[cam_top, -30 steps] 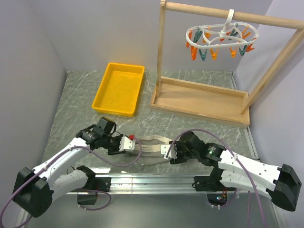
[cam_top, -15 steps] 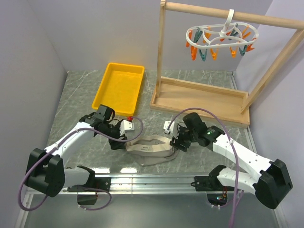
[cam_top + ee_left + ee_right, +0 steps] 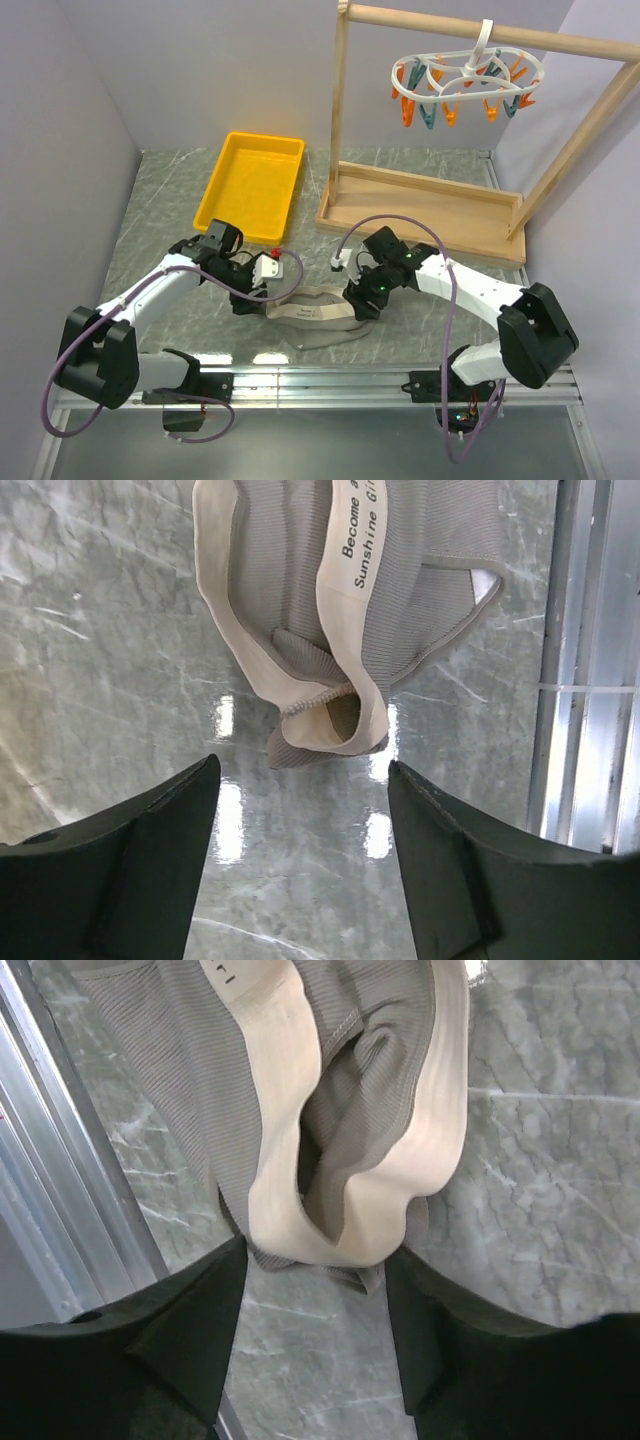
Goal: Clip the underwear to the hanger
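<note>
The underwear [image 3: 315, 318] lay crumpled on the tabletop [image 3: 160, 220], stretched between the two tools, one at each end. The left tool [image 3: 258, 288] stood open with nothing between its jaws. In its wrist view the left tool [image 3: 300, 865] pointed at the near end of the underwear [image 3: 330, 610], and the folded beige waistband stopped just ahead of the fingertips [image 3: 190, 790], apart from them. Black print ran along the waistband there, cut off by the top edge of the picture.

The right tool [image 3: 357, 297] was also open, low over the opposite end of the garment. In its wrist view the right tool [image 3: 315, 1310] had its jaws spread wide, and a bunched loop of the underwear [image 3: 330, 1110] reached down into the gap between the fingertips [image 3: 215, 1280]. The fabric was not pinched. Whether either finger touched it could not be told.

A metal rail [image 3: 320, 378] ran along the near tabletop edge, in front of both tools. The hanger [image 3: 468, 80] hung well beyond and above the right tool, hooked on the top bar of a wooden rack [image 3: 430, 210], with its orange and teal pegs dangling. A yellow tray [image 3: 252, 185] sat beyond the left tool, well apart from the garment.
</note>
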{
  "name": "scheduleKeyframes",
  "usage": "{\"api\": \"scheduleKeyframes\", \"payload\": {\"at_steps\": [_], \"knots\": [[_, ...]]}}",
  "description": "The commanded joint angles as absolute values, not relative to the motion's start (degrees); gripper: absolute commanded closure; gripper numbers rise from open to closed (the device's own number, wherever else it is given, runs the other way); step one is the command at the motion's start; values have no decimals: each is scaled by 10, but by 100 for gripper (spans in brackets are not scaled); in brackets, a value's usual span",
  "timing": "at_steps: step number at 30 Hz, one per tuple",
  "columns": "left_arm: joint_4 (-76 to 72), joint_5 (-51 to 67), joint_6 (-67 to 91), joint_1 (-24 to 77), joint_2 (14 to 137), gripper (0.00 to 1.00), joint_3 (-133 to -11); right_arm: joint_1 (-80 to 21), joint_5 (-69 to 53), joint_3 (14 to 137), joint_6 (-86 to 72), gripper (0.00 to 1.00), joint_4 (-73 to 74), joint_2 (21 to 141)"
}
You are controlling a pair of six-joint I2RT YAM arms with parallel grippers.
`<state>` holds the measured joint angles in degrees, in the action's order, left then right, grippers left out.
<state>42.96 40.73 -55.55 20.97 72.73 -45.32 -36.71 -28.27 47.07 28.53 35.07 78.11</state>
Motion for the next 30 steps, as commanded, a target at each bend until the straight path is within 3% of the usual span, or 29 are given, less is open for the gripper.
{"api": "scheduleKeyframes", "payload": {"at_steps": [1,2,5,6,9,15,24,30], "knots": [[438,433,-613,208,711,27,-461,-361,-307,508,267,40,336,793],[436,433,-617,209,718,28,-465,-362,-308,510,270,52,336,795],[428,431,-622,212,736,30,-472,-362,-316,505,279,72,342,786],[430,423,-626,213,748,30,-480,-362,-316,501,293,85,342,770],[427,412,-646,214,765,32,-490,-362,-290,468,330,100,332,713],[404,403,-666,243,776,32,-493,-376,-238,405,403,100,323,630],[350,389,-606,309,798,33,-487,-425,-203,367,411,100,295,609],[345,383,-606,315,803,42,-484,-437,-193,353,413,100,289,601]]}}
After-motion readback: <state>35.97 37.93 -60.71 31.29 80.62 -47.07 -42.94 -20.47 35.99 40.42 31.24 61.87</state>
